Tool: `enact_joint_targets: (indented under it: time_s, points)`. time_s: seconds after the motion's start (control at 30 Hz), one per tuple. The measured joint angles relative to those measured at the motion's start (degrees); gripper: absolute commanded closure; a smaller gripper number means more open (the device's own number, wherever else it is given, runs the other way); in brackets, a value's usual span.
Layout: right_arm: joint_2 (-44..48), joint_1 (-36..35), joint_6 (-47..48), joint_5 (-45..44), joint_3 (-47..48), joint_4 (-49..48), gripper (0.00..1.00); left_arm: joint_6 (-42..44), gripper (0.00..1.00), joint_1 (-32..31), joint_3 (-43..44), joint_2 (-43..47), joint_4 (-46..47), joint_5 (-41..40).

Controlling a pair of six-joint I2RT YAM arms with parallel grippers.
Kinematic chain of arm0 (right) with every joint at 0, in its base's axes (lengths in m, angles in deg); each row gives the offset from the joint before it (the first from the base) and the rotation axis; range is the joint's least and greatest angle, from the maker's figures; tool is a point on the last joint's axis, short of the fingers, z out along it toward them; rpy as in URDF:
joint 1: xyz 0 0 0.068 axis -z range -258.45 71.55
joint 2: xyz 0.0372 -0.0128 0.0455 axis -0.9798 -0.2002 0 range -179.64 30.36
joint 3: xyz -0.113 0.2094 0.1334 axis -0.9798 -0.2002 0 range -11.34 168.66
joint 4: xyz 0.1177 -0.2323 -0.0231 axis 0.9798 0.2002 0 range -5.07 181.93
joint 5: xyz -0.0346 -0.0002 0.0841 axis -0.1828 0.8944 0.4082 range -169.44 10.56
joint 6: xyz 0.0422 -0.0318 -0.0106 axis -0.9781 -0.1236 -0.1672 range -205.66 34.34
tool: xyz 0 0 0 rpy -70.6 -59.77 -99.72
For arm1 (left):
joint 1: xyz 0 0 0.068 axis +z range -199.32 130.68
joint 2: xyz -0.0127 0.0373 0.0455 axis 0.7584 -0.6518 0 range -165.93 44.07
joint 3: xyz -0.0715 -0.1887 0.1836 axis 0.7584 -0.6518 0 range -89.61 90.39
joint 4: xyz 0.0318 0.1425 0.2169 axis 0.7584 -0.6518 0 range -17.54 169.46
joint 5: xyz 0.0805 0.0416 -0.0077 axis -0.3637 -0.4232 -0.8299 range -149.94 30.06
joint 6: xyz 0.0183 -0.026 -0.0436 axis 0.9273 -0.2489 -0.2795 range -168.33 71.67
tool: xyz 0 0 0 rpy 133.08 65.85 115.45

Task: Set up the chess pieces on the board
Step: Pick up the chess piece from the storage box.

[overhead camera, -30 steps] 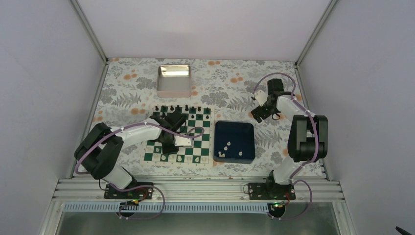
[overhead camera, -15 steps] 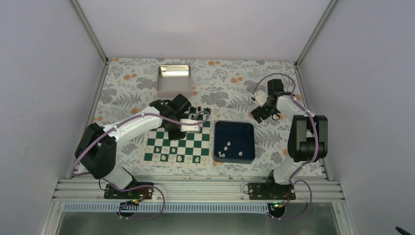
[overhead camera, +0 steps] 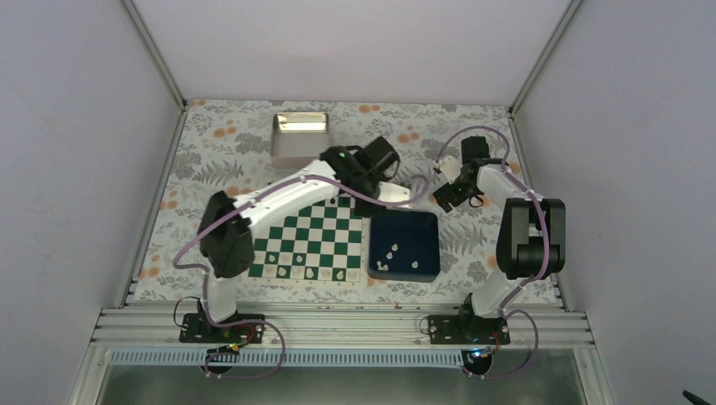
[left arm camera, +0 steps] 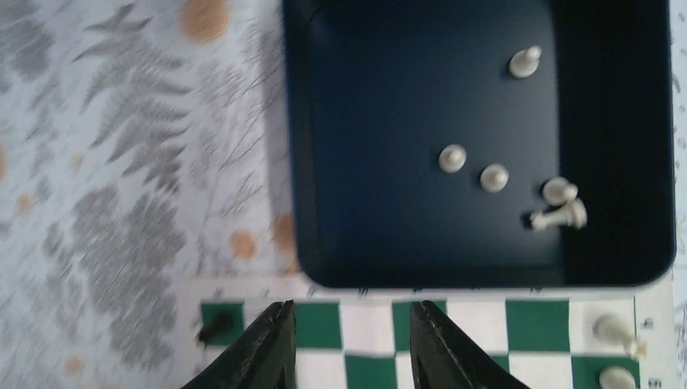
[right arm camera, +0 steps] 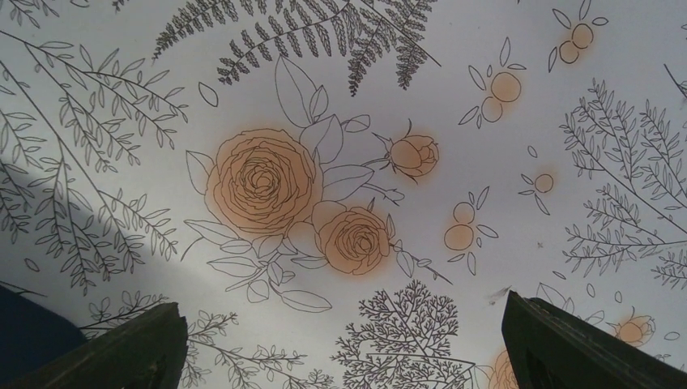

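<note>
The green and white board lies left of the dark blue tray. Several white chess pieces lie in the tray; the left wrist view shows them near its right side. A few more white pieces stand on the board's near row, and two show in the left wrist view. My left gripper is open and empty, above the board's far right corner and the tray's far edge. My right gripper is open and empty over the floral cloth.
A shiny metal tin stands at the back, beyond the board. A black piece stands on the board's corner square by the left fingertip; my arm hides most of the other black pieces. The floral cloth covers the table.
My left arm has swung from over the middle of the board to the far right, and now reaches over the tray's far edge. The right arm has not moved.
</note>
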Motion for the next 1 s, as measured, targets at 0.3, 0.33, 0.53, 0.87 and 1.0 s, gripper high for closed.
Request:
enact_joint_targets:
  time_s: [0.3,0.33,0.53,0.87,1.0]
  points:
    - [0.0,0.0,0.0,0.4,-0.1,0.0,0.0,0.1,0.63,-6.8,6.4,-15.0,0.1,2.9]
    - [0.0,0.0,0.1,0.4,-0.1,0.0,0.0,0.1,0.63,-7.3,6.5,-15.9,0.2,3.2]
    - [0.0,0.0,0.2,0.6,-0.1,0.0,0.0,0.1,0.63,-8.8,7.2,-19.4,0.6,4.4]
    - [0.0,0.0,0.3,0.8,-0.1,0.0,0.0,0.1,0.63,-9.1,7.4,-22.2,1.6,4.9]
    - [0.0,0.0,0.3,0.8,-0.5,0.0,0.0,0.1,0.63,-9.1,7.2,-22.2,2.5,4.5]
